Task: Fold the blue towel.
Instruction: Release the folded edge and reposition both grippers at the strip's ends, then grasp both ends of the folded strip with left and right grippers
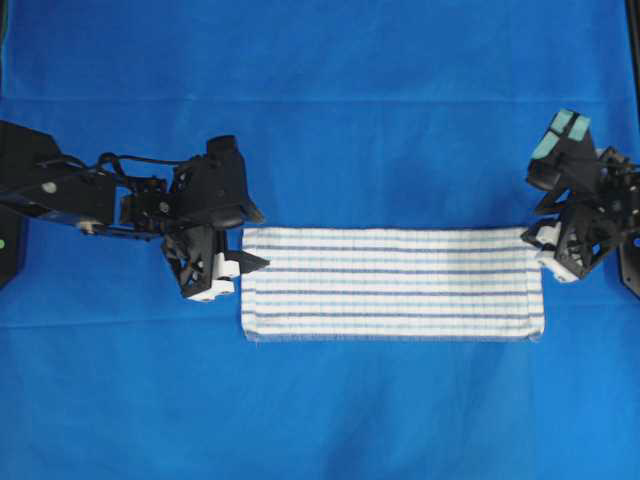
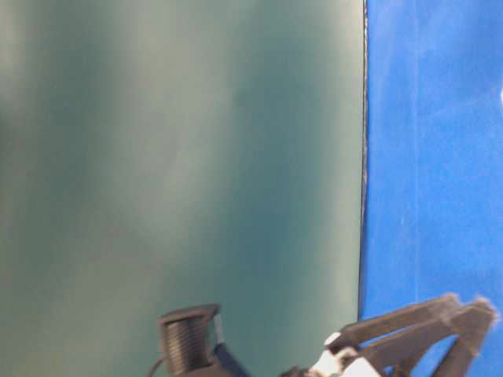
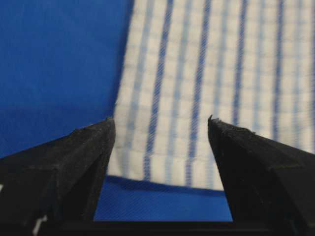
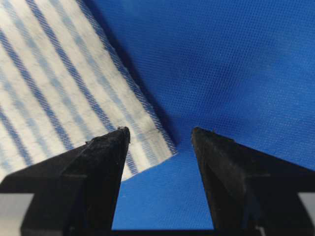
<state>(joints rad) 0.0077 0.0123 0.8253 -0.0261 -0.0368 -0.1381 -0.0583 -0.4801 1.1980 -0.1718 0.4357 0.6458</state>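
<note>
Risk first: towel (image 1: 392,283) is lying flat as a long strip on the blue sheet (image 1: 320,100) in the middle of the table, its near edge looking doubled over in the overhead view, so the job appears partway along with a fold across the length probably remaining. Left claw (image 1: 232,272) is sitting at the towel's left short edge, right claw (image 1: 549,246) at the far right corner.

Possible failures, as judged from here:
- Sheet underneath is thin fabric too; a claw coming down low could be pinching the sheet together with the towel and dragging both
- Right claw is lining up only on the very corner (image 4: 165,145); a shallow bite there could be slipping off once lifted
- With a doubled cloth, a claw could be catching only the top layer, so the layers would be peeling apart and undoing the earlier fold
- The two claws are sitting at about the same point across the towel's width, but the ends could still be landing skewed

Claw state: both are standing wide apart and gripping nothing. Left wrist view is showing the towel's corner region (image 3: 206,88) between the two fingers (image 3: 74,162). Right wrist view is showing the corner just inside one finger (image 4: 93,167), bare sheet filling the rest of the gap. Contact with the cloth cannot be told from these views
</note>
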